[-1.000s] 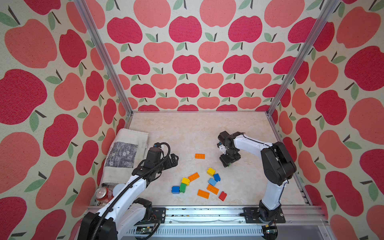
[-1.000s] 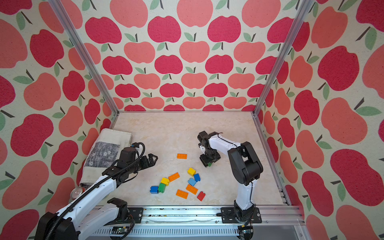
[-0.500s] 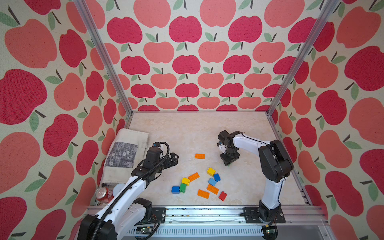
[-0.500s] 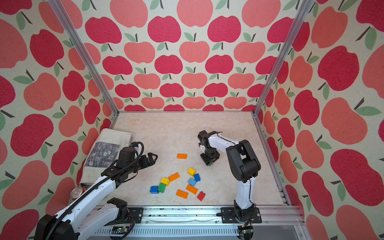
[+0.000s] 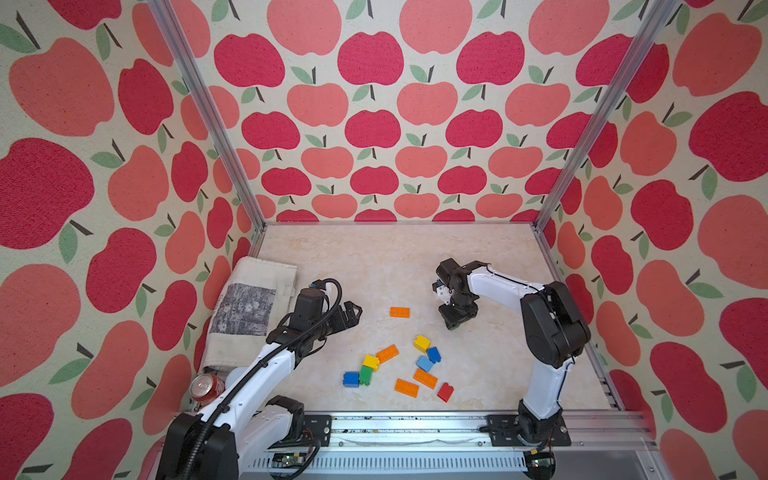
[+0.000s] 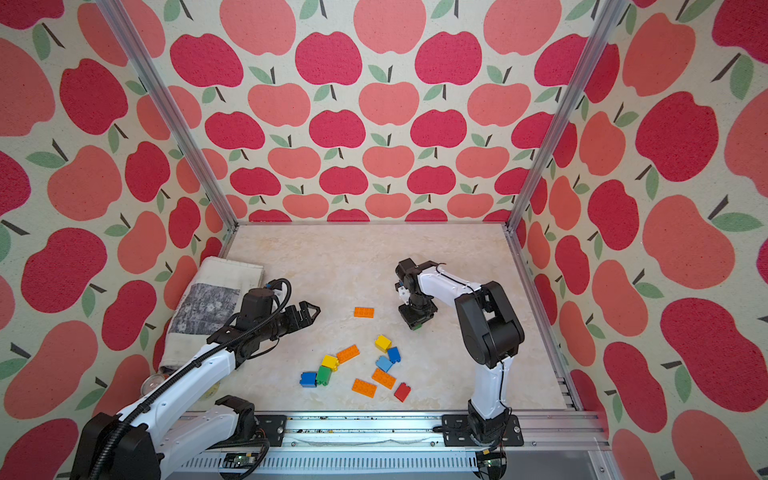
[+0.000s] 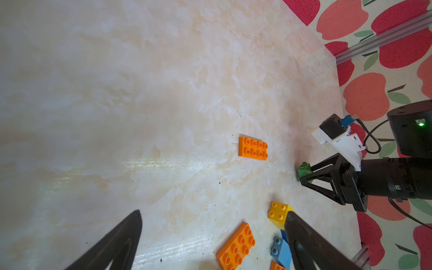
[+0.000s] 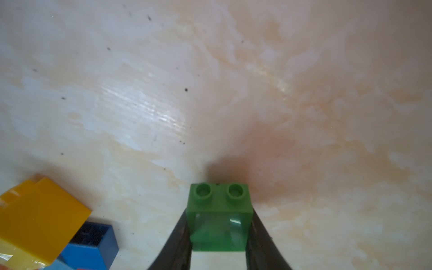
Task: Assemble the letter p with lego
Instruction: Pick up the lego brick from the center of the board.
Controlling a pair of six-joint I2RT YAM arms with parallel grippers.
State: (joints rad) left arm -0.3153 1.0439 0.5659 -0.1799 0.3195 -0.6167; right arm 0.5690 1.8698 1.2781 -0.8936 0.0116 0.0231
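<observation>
The right gripper (image 5: 455, 319) stands point-down just to the right of the lone orange plate (image 5: 400, 312), its jaws pressed against both sides of a green lego brick (image 8: 219, 203). From above, that brick is only a green sliver under the fingertips, and its near half is blurred in the wrist view. Whether it rests on the table (image 5: 374, 266) or hangs just off it, I can't tell. The left gripper (image 5: 355, 313) hovers to the left of the orange plate, jaws spread wide with nothing between them. The other lego bricks (image 5: 387, 353) lie scattered nearer the arm bases than the orange plate. In the left wrist view a finger (image 7: 301, 236) covers part of the yellow brick (image 7: 277, 211), and the frame edge cuts off the light blue brick (image 7: 281, 252).
</observation>
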